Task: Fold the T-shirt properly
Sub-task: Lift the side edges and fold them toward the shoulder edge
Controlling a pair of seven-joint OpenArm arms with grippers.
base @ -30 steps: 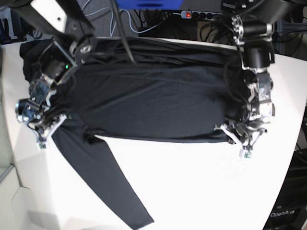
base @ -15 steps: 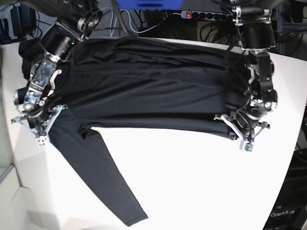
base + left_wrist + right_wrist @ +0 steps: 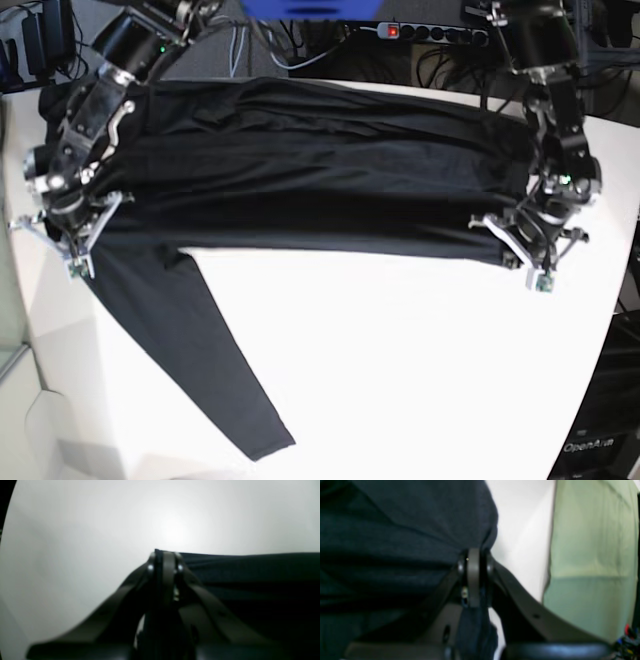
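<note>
The black T-shirt (image 3: pixel 320 180) lies stretched as a wide band across the far half of the white table (image 3: pixel 400 380). One long sleeve (image 3: pixel 190 350) trails toward the front left. At the band's right end, my left gripper (image 3: pixel 532 262) is shut on the shirt's front edge. In the left wrist view the gripper (image 3: pixel 163 556) pinches the fabric (image 3: pixel 250 580) well above the table. My right gripper (image 3: pixel 66 250) is shut on the shirt's left end. In the right wrist view the gripper (image 3: pixel 473 557) holds bunched cloth (image 3: pixel 395 530).
A power strip (image 3: pixel 420 32) and cables lie behind the table's back edge. A pale green surface (image 3: pixel 590 555) lies beyond the table edge beside the right gripper. A dark unit (image 3: pixel 600 440) stands at the front right corner.
Both grippers have moved toward the back of the table and further apart, pulling the shirt's front edge back and taut. The trailing sleeve has slid back and left with it.
</note>
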